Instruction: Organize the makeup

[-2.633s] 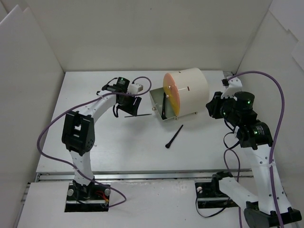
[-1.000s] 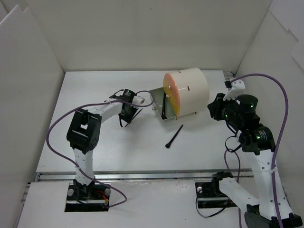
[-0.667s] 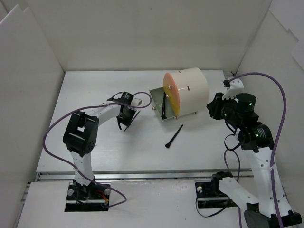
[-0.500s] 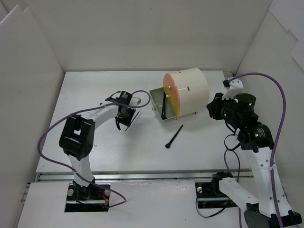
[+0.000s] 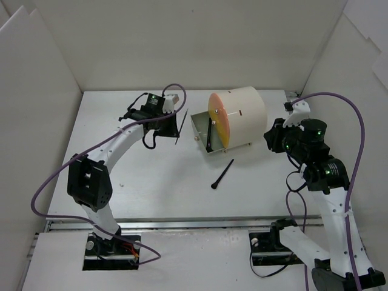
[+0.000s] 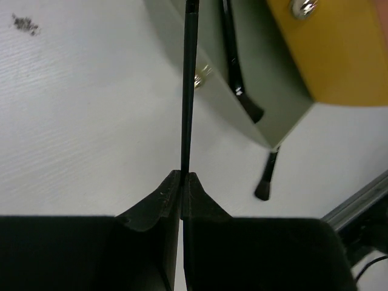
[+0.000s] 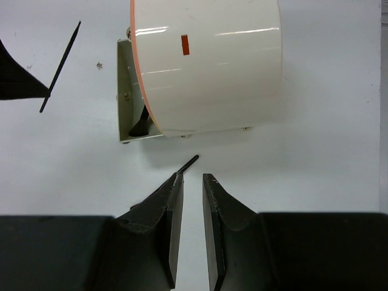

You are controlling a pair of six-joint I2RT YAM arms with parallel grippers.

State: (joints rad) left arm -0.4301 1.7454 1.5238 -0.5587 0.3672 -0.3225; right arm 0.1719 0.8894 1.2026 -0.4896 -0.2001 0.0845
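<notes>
Black brush (image 5: 180, 129) just beside drawer rim (image 5: 196, 129).

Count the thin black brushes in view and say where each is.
3. The held brush is pinched in the left fingers; the drawer brush lies in the open drawer; the table brush lies on the table. Others may be hidden.

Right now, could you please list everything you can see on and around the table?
Table: one, white.
Cylinder: one, cream with orange face, far middle of table.
Drawer: one, grey, open at cylinder's left.
Drawer brush: one, black, inside drawer.
Loose brush: one, black, on table before cylinder.
Thin brush: one, black, in left tool.
Left tool: one, black, shut on thin brush.
Right tool: one, black, nearly shut, empty, right of cylinder.
</notes>
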